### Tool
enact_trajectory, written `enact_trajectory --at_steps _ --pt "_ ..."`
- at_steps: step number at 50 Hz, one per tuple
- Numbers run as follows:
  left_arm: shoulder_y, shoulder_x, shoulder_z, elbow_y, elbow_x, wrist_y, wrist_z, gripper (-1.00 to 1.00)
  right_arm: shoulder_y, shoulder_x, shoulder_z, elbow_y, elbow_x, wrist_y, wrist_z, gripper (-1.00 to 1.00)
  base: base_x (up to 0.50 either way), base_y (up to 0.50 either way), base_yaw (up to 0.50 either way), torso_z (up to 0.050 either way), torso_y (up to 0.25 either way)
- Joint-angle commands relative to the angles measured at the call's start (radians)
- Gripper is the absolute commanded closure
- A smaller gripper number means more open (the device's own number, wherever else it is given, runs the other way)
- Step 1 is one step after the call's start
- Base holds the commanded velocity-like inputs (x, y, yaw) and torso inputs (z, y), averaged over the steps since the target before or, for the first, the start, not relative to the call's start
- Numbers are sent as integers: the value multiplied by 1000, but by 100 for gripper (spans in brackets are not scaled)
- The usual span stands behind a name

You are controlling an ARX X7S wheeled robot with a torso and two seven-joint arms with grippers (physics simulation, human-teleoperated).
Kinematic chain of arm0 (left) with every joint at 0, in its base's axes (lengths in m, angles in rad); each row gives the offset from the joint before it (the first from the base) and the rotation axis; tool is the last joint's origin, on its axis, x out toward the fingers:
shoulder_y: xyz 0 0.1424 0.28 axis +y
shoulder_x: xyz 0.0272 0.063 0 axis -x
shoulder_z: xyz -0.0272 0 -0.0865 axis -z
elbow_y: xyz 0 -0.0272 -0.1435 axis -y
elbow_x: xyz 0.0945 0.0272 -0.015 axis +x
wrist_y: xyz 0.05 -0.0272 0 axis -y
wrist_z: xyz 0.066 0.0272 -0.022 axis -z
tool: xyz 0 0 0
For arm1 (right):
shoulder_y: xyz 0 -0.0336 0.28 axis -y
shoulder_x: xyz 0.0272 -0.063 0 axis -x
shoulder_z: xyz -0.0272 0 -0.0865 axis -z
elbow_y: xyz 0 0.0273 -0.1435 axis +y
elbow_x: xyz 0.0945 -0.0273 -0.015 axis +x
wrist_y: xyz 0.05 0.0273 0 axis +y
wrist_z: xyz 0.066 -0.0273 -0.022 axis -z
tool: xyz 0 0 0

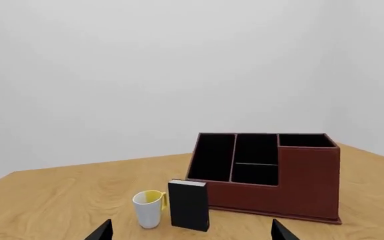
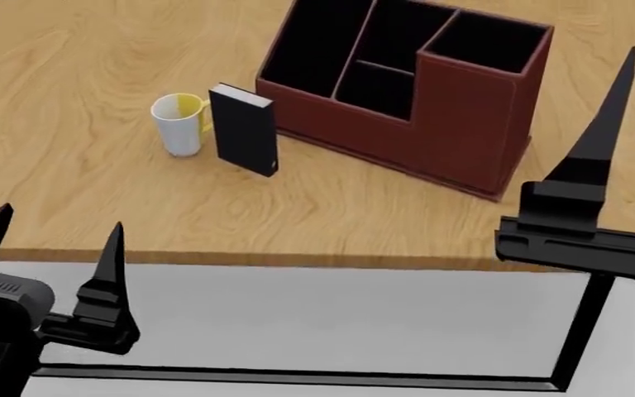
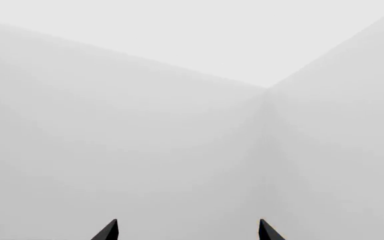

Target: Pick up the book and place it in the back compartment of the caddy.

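The black book (image 2: 244, 130) (image 1: 189, 205) stands upright on the wooden table, just in front of the left end of the reddish-brown caddy (image 2: 450, 124) (image 1: 305, 185). The front compartment (image 2: 375, 87) (image 1: 255, 175), the small low-walled black cell, lies in the caddy's middle, beside the tall end. Short of the table's front edge, my left gripper (image 2: 59, 219) (image 1: 190, 232) is open and empty, facing the book from a distance. At the right my right gripper (image 2: 624, 74) (image 3: 187, 227) points upward, open, with only blank wall ahead of it.
A white mug with a yellow inside (image 2: 179, 124) (image 1: 150, 209) stands close to the book's left side. The table's front edge (image 2: 295, 258) runs across the head view, with grey floor below it. The caddy's tall cell (image 2: 483, 41) is at its right end.
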Motion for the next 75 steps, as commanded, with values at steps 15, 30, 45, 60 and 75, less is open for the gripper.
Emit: enact_trajectory --at_steps 15,30,45,60,75 --pt "2 -8 0 0 -11 7 -9 -100 9 23 -24 -5 24 10 32 -100 358 -71 0 0 0" --pt "6 -12 3 3 -16 11 -13 -100 9 40 -18 -16 53 14 56 -100 362 -61 0 0 1" --pt "5 -16 6 6 -21 10 -20 -100 6 62 -13 -19 86 7 82 -100 365 -57 0 0 1" --pt "7 -19 8 4 -25 17 -25 -100 8 83 -27 -16 105 -1 108 -100 366 -19 0 0 1" --pt "5 -22 8 -6 -31 27 -26 -100 6 99 -36 -9 124 -17 131 -100 374 0 0 0 1"
